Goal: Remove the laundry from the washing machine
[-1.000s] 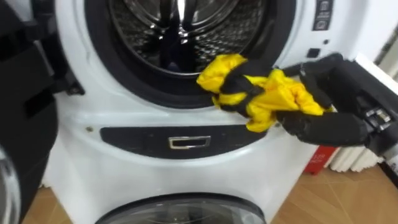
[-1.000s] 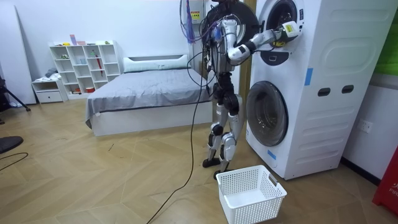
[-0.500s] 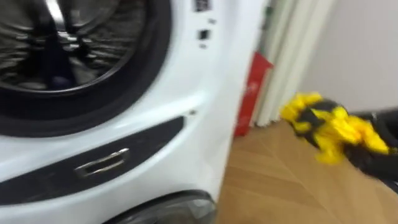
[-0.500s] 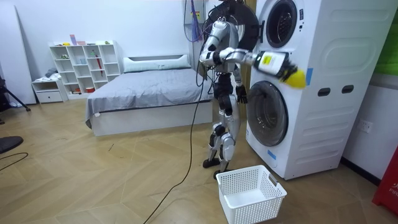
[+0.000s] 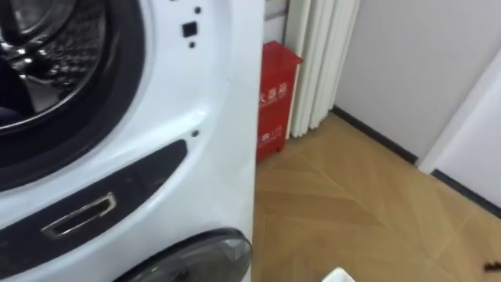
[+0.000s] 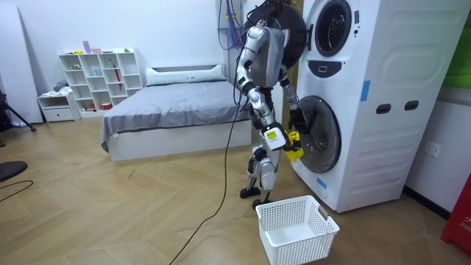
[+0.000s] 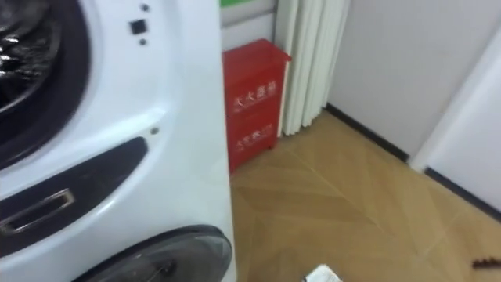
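The yellow cloth (image 6: 294, 153) is out of the drum, bunched in my right hand (image 6: 285, 141) with the fingers clamped on it. I hold it low beside the washing machine (image 6: 383, 147), above the white basket (image 6: 274, 249) on the floor. My left hand (image 6: 296, 118) hangs near the lower door; I cannot tell how its fingers stand.

Right hand (image 6: 275, 139) has lowered, apparently gripping yellow cloth (image 6: 294, 153).

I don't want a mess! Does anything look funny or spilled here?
Nothing stands out. The yellow cloth is in the robot's right hand, not dropped. The white basket stands upright on the floor beside the washing machine.
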Robot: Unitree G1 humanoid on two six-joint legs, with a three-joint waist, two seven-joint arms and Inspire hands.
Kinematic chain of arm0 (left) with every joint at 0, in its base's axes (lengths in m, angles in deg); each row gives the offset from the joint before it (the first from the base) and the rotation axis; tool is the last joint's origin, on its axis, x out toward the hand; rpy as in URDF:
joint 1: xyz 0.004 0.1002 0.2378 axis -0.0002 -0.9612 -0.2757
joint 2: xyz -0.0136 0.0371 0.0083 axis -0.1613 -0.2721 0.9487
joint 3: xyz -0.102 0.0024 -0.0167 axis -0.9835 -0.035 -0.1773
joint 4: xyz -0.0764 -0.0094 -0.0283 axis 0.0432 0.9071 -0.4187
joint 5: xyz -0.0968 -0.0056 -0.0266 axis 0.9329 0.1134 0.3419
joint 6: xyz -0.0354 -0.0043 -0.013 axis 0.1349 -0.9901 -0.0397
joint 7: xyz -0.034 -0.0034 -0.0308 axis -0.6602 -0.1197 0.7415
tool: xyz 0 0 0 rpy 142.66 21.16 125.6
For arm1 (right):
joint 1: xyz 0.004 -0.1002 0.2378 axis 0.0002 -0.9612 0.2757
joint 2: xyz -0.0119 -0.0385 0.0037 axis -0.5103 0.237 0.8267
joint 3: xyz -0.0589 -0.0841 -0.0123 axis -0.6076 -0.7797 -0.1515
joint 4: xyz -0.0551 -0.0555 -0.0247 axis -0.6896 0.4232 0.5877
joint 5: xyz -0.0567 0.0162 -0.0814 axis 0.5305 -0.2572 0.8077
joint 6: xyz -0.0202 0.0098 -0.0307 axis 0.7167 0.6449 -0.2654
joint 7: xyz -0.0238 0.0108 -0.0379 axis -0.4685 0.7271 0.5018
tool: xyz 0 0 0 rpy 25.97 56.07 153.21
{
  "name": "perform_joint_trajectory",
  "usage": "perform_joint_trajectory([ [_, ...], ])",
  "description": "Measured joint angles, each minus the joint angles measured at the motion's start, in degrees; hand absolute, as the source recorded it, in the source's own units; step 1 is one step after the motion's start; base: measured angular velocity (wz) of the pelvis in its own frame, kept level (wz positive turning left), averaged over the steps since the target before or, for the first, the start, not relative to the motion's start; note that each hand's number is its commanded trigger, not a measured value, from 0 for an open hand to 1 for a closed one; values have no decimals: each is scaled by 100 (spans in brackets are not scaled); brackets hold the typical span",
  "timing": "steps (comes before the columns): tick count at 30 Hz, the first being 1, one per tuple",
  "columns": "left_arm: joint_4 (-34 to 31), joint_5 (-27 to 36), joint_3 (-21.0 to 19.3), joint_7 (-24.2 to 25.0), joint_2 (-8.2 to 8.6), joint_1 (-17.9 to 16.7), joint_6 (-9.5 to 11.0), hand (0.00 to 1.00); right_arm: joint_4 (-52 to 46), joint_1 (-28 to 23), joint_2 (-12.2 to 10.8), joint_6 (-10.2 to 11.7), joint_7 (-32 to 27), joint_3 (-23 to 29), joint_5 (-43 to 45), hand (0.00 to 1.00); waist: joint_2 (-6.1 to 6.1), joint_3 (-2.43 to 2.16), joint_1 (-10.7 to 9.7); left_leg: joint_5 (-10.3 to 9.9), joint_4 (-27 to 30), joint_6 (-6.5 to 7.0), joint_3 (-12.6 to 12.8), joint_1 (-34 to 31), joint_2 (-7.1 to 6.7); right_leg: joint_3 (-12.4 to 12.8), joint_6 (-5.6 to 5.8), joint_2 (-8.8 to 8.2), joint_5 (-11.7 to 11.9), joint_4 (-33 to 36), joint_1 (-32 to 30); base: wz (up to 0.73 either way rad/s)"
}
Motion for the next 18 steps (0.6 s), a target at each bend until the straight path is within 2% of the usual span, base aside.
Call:
perform_joint_trajectory([
  [1,149,51,8,-9,-8,26,59,0,238,128,9,70,-103,4,-9,100,32,13,12,0,25,-1,3,-4,8,-162,-10,-40,6,-12,-3,-29],
  [3,184,105,16,-11,-41,-40,129,0,673,507,15,167,-339,24,-9,100,116,23,24,0,99,-1,-73,-46,11,-305,-27,-86,13,-42,-24,-18],
  [5,185,108,21,-10,-66,-138,215,0,994,881,59,358,-550,32,-9,100,261,-2,30,1,124,-1,-170,-176,-9,-337,-25,-112,13,-34,-160,4],
  [6,187,108,21,-10,-98,-177,284,0,1134,1096,67,483,-676,32,-8,100,347,13,38,1,142,0,-198,-256,-13,-394,-24,-140,14,-23,-223,22],
  [7,191,108,19,-10,-127,-190,315,0,1288,1272,66,641,-768,31,-9,100,410,6,56,2,148,1,-238,-336,-16,-443,-25,-156,14,-9,-301,26],
  [9,193,107,3,-18,-148,-188,334,0,1502,1480,52,793,-901,30,-9,100,497,-11,147,5,156,5,-406,-442,-21,-557,-35,-187,7,10,-362,37],
  [11,193,109,-47,-66,-169,-201,380,0,1641,1609,-9,906,-1031,25,-14,100,519,-18,173,28,167,30,-521,-539,-36,-678,-58,-243,-44,89,-439,43],
  [13,189,235,-54,-266,-150,-229,466,0,1842,1806,-33,963,-1218,20,-408,100,546,-27,253,90,176,40,-668,-723,-59,-786,-77,-292,-39,75,-567,27],
  [18,271,352,-50,-536,-113,-202,506,0,2285,2059,-35,1178,-1825,28,-879,100,600,-6,338,184,176,39,-839,-1001,-83,-943,-110,-362,-10,67,-773,21],
])
